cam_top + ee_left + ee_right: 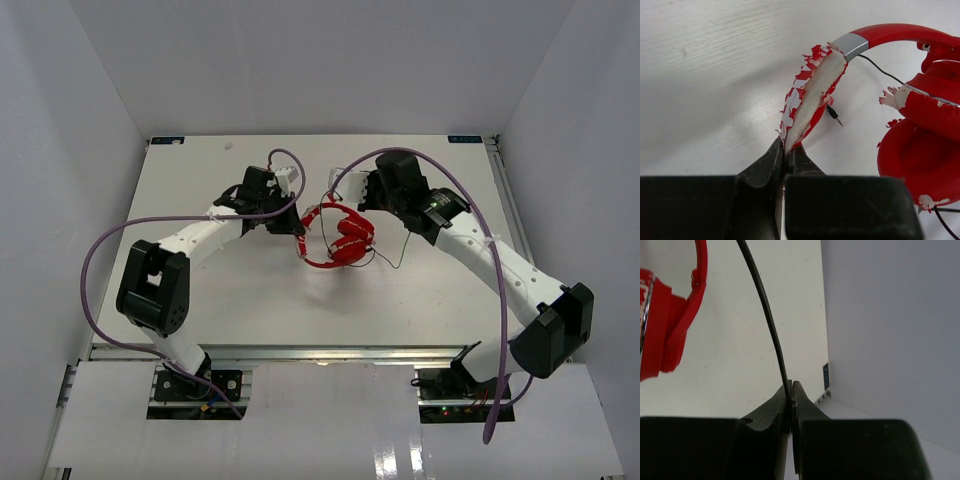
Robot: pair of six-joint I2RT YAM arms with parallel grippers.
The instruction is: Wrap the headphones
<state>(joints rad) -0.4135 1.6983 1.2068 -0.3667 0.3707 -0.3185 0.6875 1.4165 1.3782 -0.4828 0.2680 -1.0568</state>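
Your left gripper is clamped shut on the flaking padded end of the headband, pinning the headphones at the middle of the table between the two arms; your right gripper is pinched shut on the thin black cord, which runs from the jaws past a red earcup. This looks like the winding step, with anchor and cord both in hand; next you need to carry the cord around the headphones under light tension, without pulling the headband out of the left grip.
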